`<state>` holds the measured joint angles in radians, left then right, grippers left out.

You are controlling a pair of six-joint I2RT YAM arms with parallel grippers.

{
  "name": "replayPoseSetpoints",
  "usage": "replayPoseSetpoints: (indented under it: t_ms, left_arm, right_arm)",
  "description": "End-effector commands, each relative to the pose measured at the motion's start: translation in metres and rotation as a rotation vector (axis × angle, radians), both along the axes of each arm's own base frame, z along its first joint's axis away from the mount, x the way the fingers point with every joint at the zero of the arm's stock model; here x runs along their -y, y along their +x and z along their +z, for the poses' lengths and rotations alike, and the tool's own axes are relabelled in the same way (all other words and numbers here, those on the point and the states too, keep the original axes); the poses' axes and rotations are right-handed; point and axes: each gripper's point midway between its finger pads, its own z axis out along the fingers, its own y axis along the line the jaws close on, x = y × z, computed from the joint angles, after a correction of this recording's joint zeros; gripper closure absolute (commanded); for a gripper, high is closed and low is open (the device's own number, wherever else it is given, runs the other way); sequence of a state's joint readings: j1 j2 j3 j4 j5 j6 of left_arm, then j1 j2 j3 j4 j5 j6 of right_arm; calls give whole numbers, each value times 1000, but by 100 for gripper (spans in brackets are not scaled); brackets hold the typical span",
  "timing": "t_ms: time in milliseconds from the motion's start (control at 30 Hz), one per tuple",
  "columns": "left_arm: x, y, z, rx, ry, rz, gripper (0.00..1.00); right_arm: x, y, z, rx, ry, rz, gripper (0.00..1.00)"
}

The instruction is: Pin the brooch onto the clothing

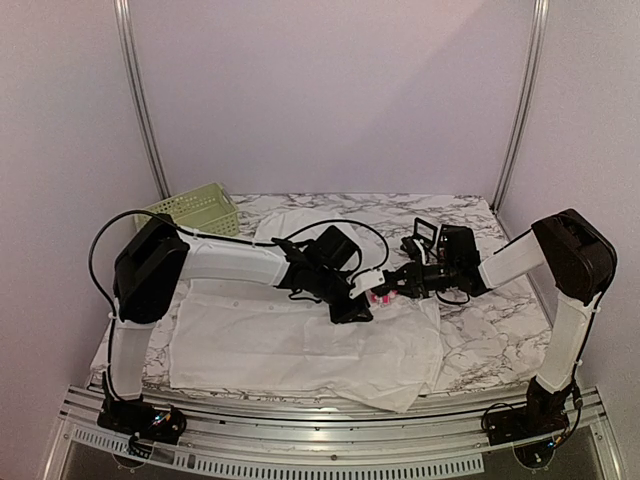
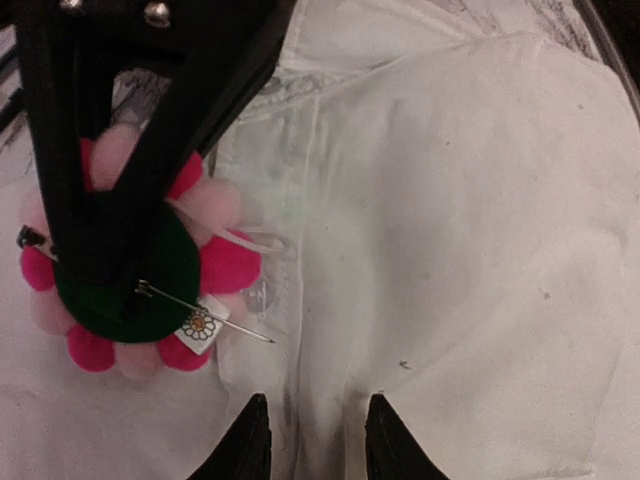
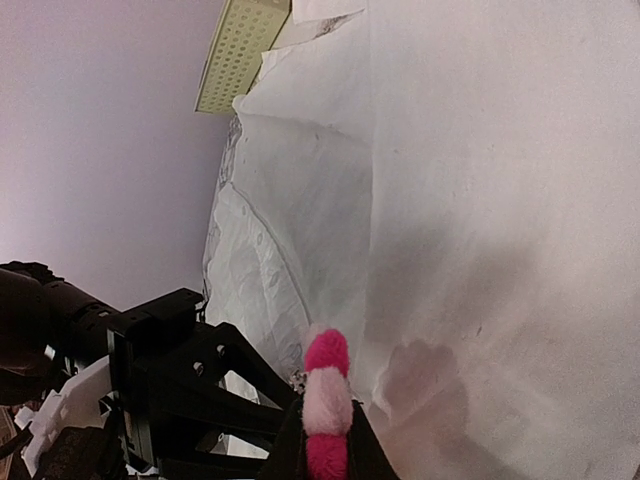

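Observation:
The white clothing lies spread on the marble table, and its button strip shows in the left wrist view. The brooch is a pink and magenta plush flower with a dark green back, and its bare pin sticks out over the button strip. My right gripper is shut on the brooch, edge-on between the fingers. My left gripper hovers just left and in front of the pin tip, jaws open, a low ridge of cloth between the tips. Both grippers meet at the shirt's upper right.
A pale green perforated basket stands at the table's back left and shows again in the right wrist view. Cables loop over both forearms. Bare marble lies right of the shirt. Metal frame posts rise at both back corners.

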<state>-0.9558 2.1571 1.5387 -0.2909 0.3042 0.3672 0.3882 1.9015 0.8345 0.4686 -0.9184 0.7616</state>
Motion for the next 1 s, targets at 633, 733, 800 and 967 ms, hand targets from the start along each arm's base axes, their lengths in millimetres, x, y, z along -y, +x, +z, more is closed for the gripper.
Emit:
replayPoseSetpoints:
  t_ms: [633, 733, 800, 967]
  left_arm:
    - [16, -10, 9, -39, -40, -25, 100]
    - [18, -7, 14, -22, -46, -25, 100]
    - [18, -7, 17, -12, -50, -32, 100]
    - [17, -7, 15, -12, -42, -35, 100]
  right_arm:
    - [-6, -12, -12, -36, 17, 26, 100]
    - [-4, -13, -18, -45, -6, 23, 100]
    - [-3, -14, -19, -38, -14, 20, 100]
    - [-4, -16, -17, -38, -3, 30, 100]
